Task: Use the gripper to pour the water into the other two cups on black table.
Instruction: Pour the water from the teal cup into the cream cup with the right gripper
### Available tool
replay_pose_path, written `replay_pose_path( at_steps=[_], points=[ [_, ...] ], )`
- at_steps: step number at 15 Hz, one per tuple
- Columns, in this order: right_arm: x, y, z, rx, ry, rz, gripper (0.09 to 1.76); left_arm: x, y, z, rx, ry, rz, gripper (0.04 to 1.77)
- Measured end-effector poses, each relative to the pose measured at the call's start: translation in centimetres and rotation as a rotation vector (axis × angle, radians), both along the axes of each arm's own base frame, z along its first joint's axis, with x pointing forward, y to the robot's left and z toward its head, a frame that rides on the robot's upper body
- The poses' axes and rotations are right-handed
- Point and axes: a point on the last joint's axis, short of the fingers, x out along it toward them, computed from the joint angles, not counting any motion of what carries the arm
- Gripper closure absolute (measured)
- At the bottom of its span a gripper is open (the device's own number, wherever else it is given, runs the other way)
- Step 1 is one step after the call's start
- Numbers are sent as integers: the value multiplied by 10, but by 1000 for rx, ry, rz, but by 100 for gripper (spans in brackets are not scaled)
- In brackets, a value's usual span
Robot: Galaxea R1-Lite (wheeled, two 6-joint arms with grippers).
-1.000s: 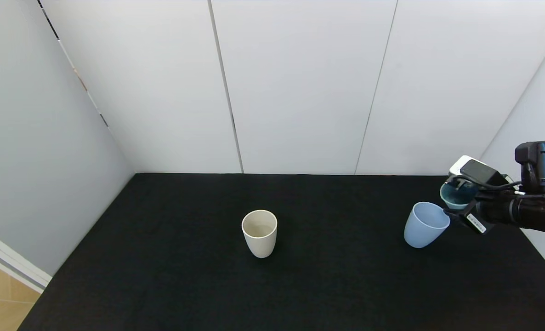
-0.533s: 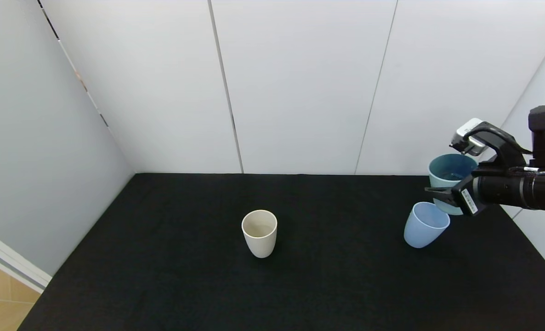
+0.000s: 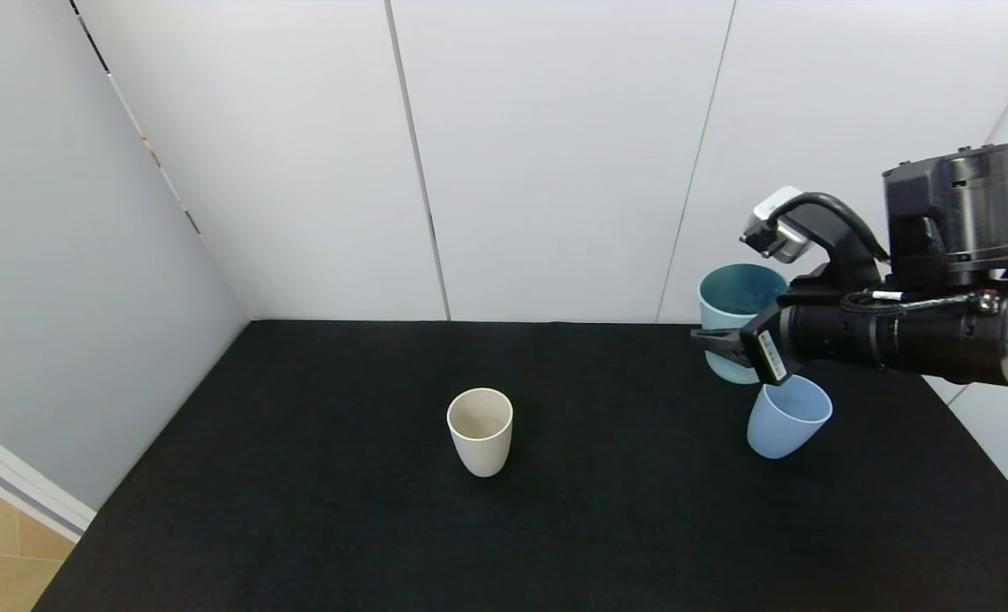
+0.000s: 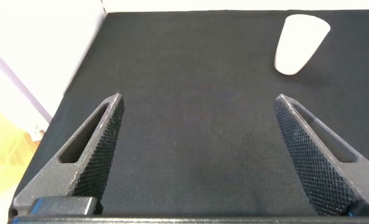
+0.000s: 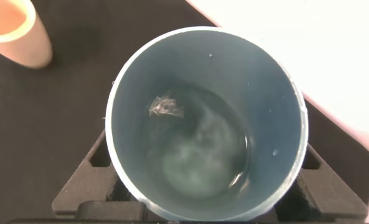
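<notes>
Gripping the teal cup (image 3: 735, 319) in our right gripper (image 3: 729, 344), we hold it upright in the air just above and behind the blue cup (image 3: 786, 416). Water (image 5: 200, 149) glints inside it, nothing poured as far as we can judge. Next comes a slow tilt over a rim. The cream cup (image 3: 480, 429) stands mid-tabletop (image 3: 300, 510), well apart. All three are smooth matte tumblers, the blue and cream ones on black cloth. Our left gripper (image 4: 196, 146) hangs open, idle.
</notes>
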Motion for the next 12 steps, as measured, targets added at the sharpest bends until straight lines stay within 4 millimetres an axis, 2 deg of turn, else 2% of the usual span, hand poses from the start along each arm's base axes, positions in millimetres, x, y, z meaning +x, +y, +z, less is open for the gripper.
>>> replay_pose_path(
  at_steps=[5,12],
  points=[
    [8,54,-2,-27,-21,36,63,0,0,0,0,0,0,9],
    [17,129,-25,-92,-19,84,63,0,0,0,0,0,0,9]
  ],
)
